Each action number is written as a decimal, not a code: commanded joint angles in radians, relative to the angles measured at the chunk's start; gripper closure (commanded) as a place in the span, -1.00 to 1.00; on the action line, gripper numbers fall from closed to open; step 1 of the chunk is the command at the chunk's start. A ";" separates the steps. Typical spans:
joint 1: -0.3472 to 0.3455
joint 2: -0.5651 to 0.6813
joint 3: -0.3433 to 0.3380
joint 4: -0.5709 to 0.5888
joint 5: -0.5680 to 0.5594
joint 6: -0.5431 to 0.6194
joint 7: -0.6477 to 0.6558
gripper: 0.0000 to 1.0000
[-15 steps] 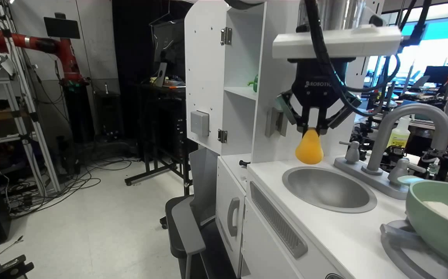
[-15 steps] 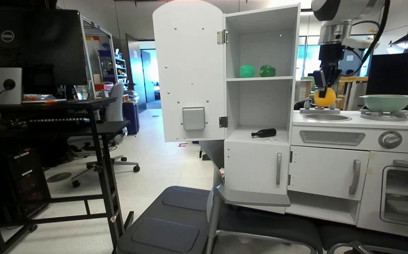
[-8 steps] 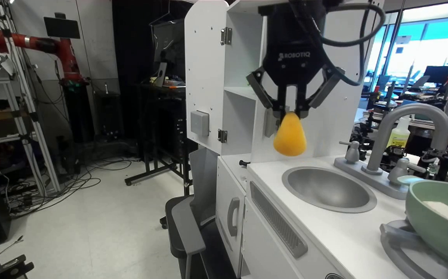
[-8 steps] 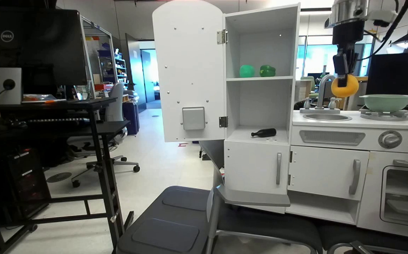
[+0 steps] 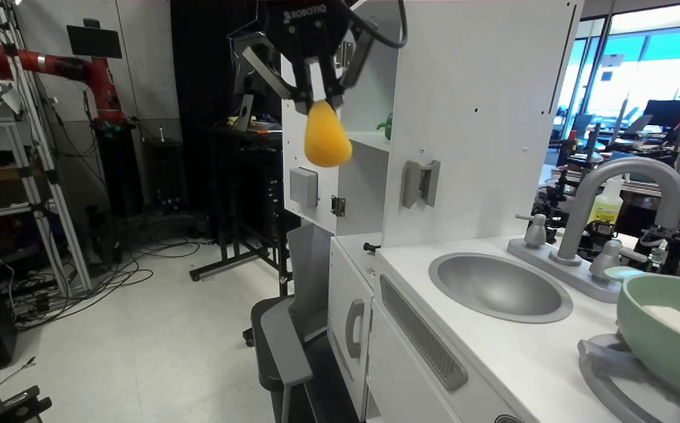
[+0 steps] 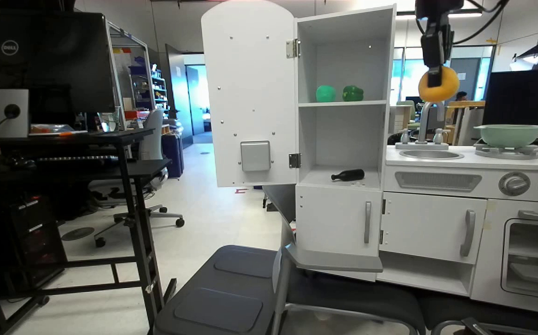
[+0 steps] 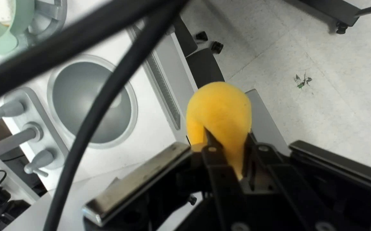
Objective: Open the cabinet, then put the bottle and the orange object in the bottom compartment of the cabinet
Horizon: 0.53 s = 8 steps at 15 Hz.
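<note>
In an exterior view, pale lettering [image 5: 309,12] on the pincer [image 5: 318,102] reads ROBOTIQ; in an exterior view, a round logo [image 6: 9,47] on the near-left monitor [image 6: 48,65] reads DELL. The label [image 5: 604,214] on the yellow bottle [image 5: 608,201], far right, is illegible.

In an exterior view the cabinet wall [image 5: 475,138] hides the bottle [image 5: 369,247] but for its neck. White specks [image 6: 357,184] near it are too small to tell. Both exterior views crop the claw [image 5: 318,103]. In the wrist view, a blurred cable [image 7: 105,93] covers part of the sink [image 7: 74,99].
</note>
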 commanded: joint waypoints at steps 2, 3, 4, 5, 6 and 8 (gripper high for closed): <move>0.089 -0.016 0.029 0.018 -0.085 0.039 0.199 0.92; 0.107 0.003 0.034 0.039 -0.106 0.046 0.246 0.92; 0.124 0.023 0.040 0.065 -0.130 0.043 0.288 0.92; 0.139 0.051 0.043 0.083 -0.157 0.053 0.332 0.92; 0.155 0.081 0.045 0.105 -0.187 0.054 0.373 0.92; 0.194 0.151 0.043 0.148 -0.264 0.060 0.465 0.92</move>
